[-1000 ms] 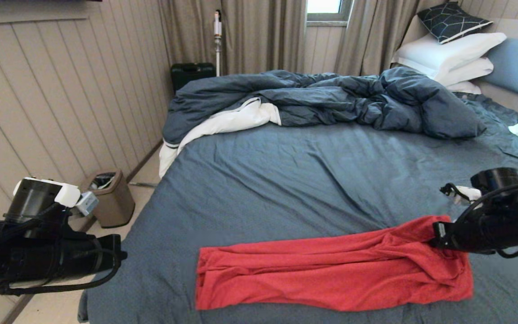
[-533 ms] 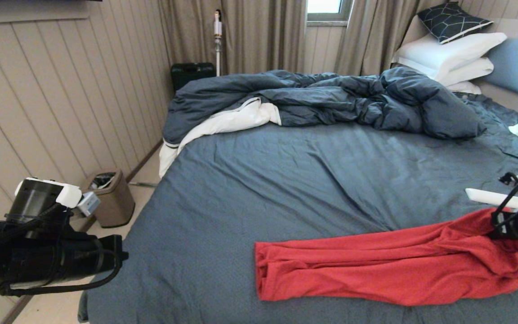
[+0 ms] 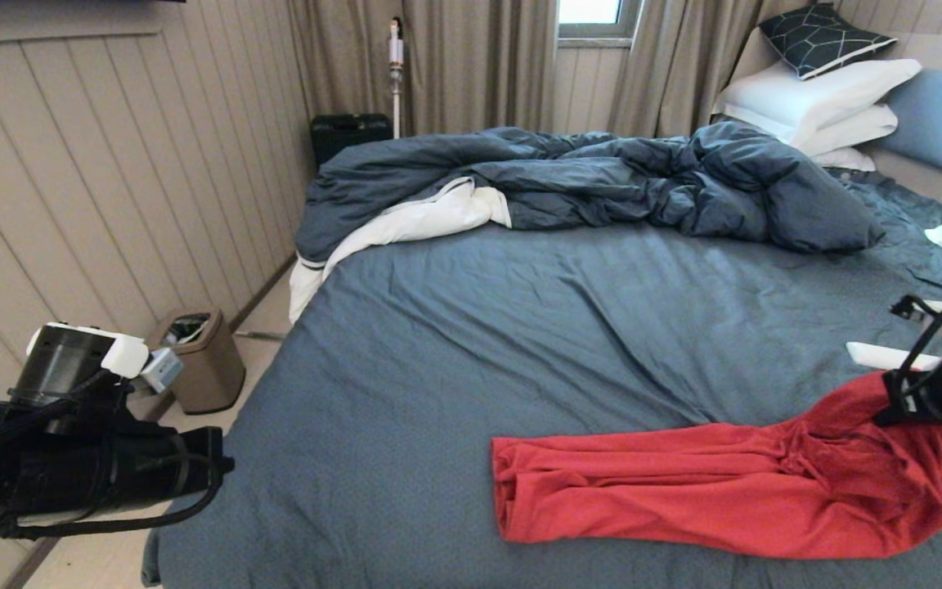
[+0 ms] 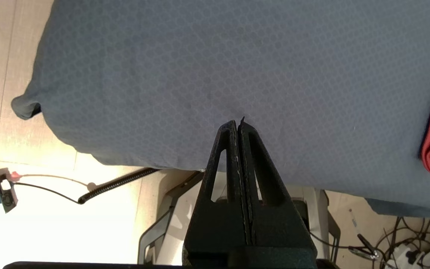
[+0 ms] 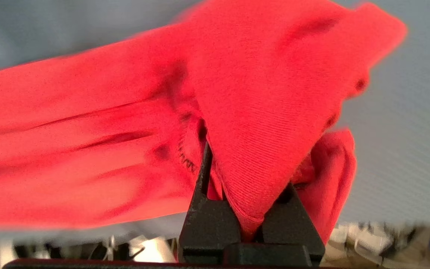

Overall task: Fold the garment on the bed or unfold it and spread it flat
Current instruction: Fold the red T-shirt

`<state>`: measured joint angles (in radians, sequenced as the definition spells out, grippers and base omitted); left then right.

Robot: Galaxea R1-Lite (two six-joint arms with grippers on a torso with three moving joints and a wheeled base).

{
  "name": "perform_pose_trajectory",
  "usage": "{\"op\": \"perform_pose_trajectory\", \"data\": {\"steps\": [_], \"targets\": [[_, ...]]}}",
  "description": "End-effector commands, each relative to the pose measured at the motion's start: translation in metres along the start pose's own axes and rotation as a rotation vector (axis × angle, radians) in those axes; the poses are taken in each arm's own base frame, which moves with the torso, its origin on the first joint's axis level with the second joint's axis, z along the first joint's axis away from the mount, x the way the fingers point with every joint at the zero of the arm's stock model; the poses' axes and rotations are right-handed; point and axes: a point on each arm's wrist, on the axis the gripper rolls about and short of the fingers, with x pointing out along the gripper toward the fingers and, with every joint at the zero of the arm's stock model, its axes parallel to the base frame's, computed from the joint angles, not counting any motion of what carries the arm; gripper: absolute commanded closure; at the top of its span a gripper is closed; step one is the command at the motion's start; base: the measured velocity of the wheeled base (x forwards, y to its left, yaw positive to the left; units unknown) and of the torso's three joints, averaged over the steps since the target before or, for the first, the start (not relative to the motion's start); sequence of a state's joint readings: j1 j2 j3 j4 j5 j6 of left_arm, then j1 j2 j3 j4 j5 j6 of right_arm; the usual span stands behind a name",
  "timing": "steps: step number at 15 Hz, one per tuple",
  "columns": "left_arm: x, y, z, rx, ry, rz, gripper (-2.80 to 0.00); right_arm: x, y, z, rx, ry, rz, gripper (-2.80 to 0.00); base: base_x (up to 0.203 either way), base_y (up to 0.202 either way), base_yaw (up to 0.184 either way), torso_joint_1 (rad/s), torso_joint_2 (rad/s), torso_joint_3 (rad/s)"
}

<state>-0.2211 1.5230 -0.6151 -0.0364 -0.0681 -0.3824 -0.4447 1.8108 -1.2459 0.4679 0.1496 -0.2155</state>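
One end only of the garment [image 3: 724,495] is gripped: the right gripper [image 5: 237,194] pinches its raised right-hand end. Long axis runs across the bed [image 3: 520,327] near the front edge, trailing leftward. Left gripper [image 4: 237,125], pressed together and empty, hangs well apart from the free end.

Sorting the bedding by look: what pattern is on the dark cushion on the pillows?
Thin pale geometric lines on the dark cushion; head view.
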Motion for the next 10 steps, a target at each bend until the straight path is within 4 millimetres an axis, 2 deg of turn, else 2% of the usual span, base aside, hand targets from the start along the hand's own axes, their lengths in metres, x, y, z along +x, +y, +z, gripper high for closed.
{"op": "perform_pose_trajectory", "data": {"steps": [1, 3, 6, 10], "targets": [[-0.002, 0.000, 0.000, -0.002, -0.005, -0.003, 0.00, -0.013, 0.041, 0.002, -0.094, -0.028, 0.064, 0.00, 0.000, 0.000, 0.000, 0.000, 0.00, 0.000], [-0.002, 0.000, -0.001, -0.002, -0.004, -0.002, 0.00, -0.021, 0.091, 0.001, -0.175, -0.027, 0.152, 0.00, 0.000, 0.000, 0.000, 0.000, 0.00, 0.000], [0.001, 0.000, -0.001, -0.002, 0.005, 0.001, 0.00, -0.033, 0.162, -0.011, -0.316, 0.004, 0.258, 0.00, 0.000, 0.000, 0.000, 0.000, 0.00, 0.000], [-0.001, 0.000, -0.001, -0.002, 0.008, -0.021, 0.00, -0.046, 0.239, -0.026, -0.445, 0.003, 0.343, 0.00, 0.000, 0.000, 0.000, 0.000, 0.00, 0.000]]}}
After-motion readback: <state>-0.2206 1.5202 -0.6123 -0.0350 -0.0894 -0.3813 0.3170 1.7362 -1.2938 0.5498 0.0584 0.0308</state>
